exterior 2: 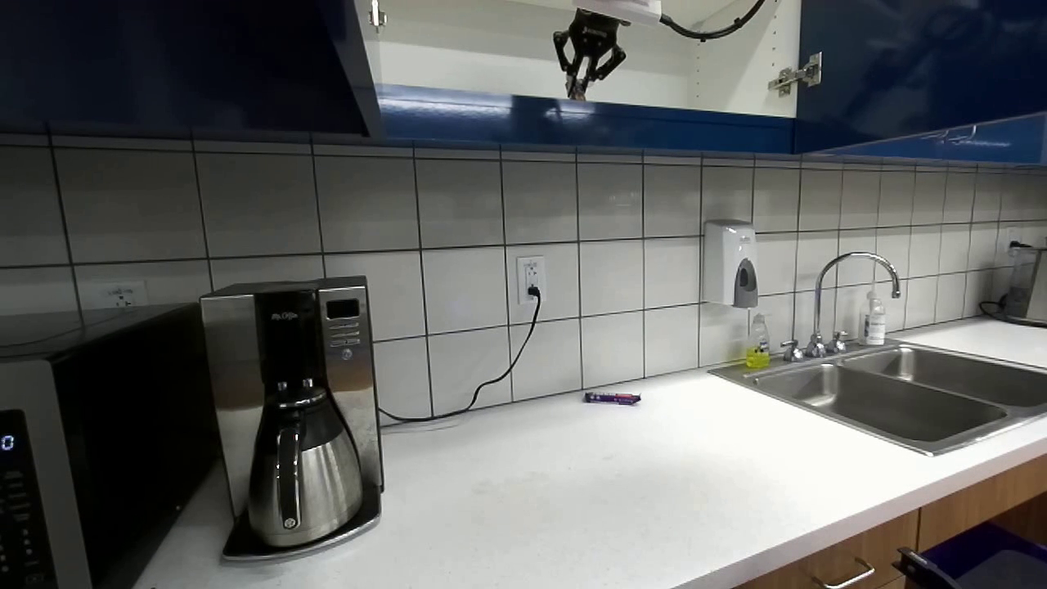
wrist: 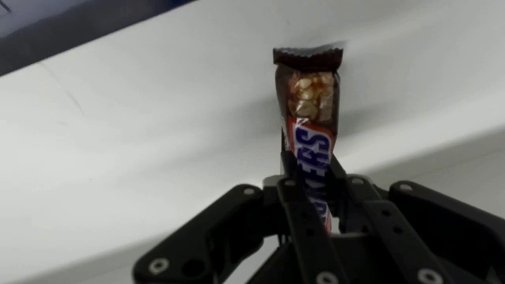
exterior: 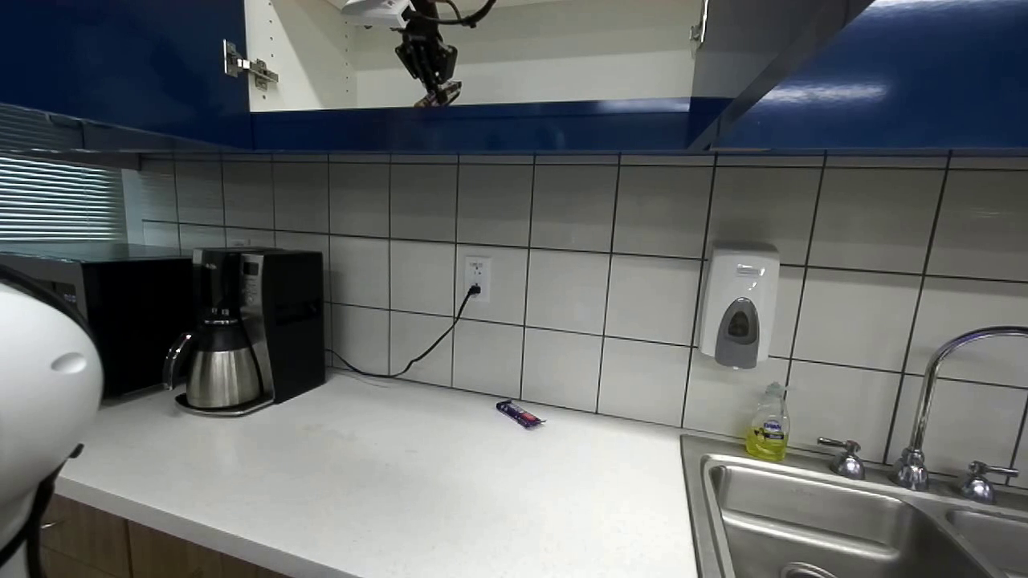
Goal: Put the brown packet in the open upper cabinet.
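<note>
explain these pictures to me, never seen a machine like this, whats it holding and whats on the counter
This is a white robot arm with a black two-fingered hand. Two pictures come from cameras standing outside it, the close-up from one mounted near the hand. The hand is closed on a slim shiny brown packet, inside the open pale-lined blue upper cabinet; whether the packet touches its floor is hard to tell. On the white counter are a small dark purplish wrapper, a black-and-steel coffee maker and a black microwave.

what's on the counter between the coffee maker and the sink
A small purple packet lies there, near the tiled wall; a black cord runs from behind the coffee maker to the outlet. Both exterior views show this.
</note>
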`<state>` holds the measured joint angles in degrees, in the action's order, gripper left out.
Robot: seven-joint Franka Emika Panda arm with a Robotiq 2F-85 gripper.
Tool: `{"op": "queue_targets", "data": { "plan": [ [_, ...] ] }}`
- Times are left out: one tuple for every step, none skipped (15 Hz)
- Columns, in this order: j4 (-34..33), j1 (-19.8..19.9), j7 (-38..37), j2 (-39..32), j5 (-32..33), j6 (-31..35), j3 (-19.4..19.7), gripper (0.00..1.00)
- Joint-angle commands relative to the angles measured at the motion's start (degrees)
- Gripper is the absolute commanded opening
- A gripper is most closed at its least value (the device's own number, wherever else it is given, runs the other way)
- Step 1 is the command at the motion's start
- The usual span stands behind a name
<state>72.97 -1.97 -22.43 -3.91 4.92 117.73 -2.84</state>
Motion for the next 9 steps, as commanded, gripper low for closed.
{"op": "queue_targets", "data": {
  "plan": [
    [-5.8, -0.3, -2.5, -3.7, 1.4, -2.5, 0.0, 0.05],
    [-6.5, -0.3, -2.5, -4.2, 1.2, -2.9, 0.1, 0.05],
    [-7.0, -0.3, -2.9, -4.5, 1.0, -3.3, 0.1, 0.10],
    [-7.4, -0.3, -3.2, -4.8, 0.9, -3.5, 0.1, 0.44],
    [-7.5, -0.3, -3.6, -4.8, 0.9, -3.6, 0.1, 0.44],
    [-7.5, -0.3, -3.7, -4.8, 0.8, -3.7, 0.1, 0.51],
    [-7.5, -0.2, -4.0, -4.7, 0.8, -3.7, 0.2, 0.58],
    [-7.1, -0.1, -3.9, -4.3, 0.5, -3.7, 0.2, 0.66],
    [-6.6, -0.1, -4.0, -4.0, 0.5, -3.6, 0.2, 0.73]
  ]
}}
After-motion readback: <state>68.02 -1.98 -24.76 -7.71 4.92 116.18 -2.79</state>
